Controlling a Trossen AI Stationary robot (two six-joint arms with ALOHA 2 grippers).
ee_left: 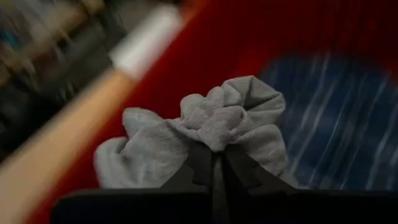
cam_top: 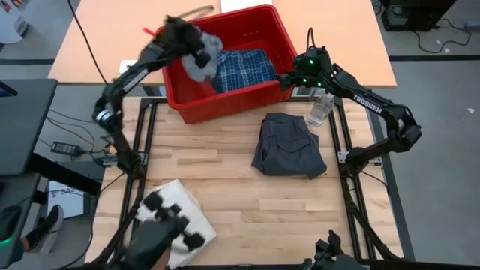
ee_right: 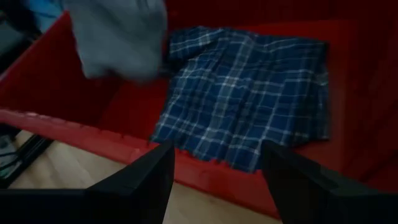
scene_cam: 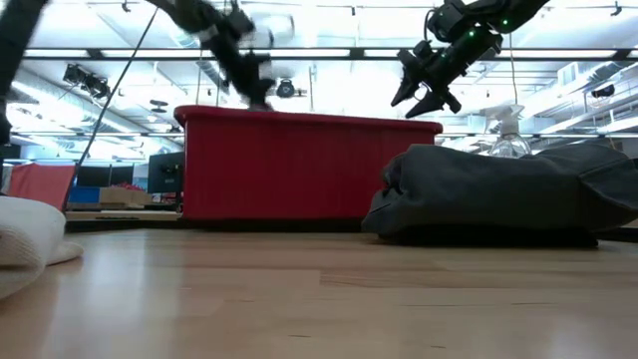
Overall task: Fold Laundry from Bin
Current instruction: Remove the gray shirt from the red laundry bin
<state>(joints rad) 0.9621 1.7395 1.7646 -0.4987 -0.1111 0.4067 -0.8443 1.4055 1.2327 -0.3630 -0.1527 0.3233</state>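
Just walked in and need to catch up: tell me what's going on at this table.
The robot is folding laundry from the red bin. The left end effector is shut on a light grey garment above the bin. The right end effector hovers open at the bin's near rim, over the plaid shirt still inside. A folded dark grey piece lies on the table.

Red bin (cam_top: 259, 96) at top centre holds a flat plaid shirt (cam_top: 244, 69); a bunched light grey piece (cam_top: 205, 56) hangs over its left side; a folded dark grey top (cam_top: 289, 146) lies right of centre.
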